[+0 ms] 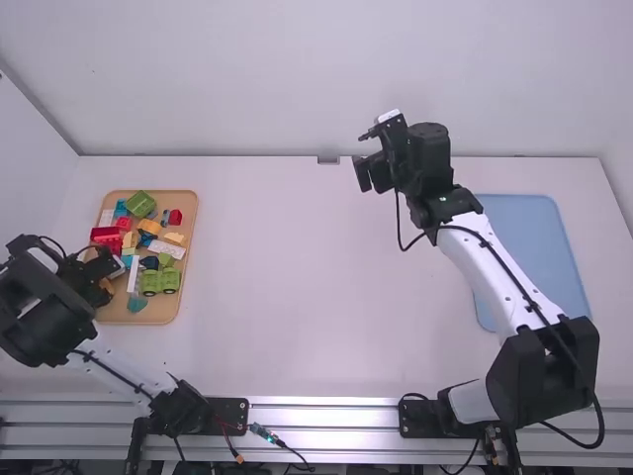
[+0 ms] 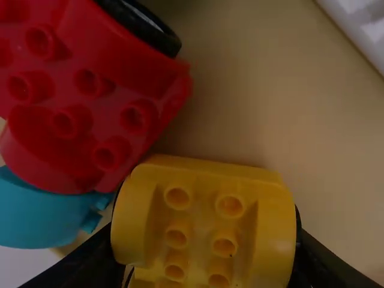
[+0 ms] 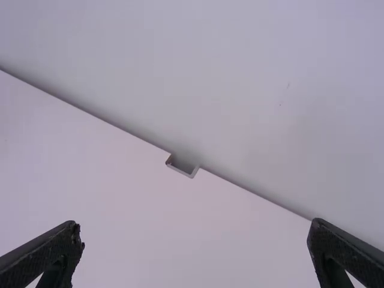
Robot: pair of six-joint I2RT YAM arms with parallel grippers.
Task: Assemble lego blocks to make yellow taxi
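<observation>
Yellow block [image 2: 207,219] sat pinched in the left gripper [image 2: 208,255], over the tan tray [image 1: 158,316]. It was right up by the red block [image 2: 78,114], so lifting it could bump that one and make the yellow one twist or drop. The right gripper [image 3: 195,240] had its fingers spread, holding nothing.

White table [image 1: 297,297], plain pale wall [image 1: 267,79] beyond, small notch [image 3: 182,167] at far edge, ridged metal rail [image 1: 326,414] nearest
</observation>
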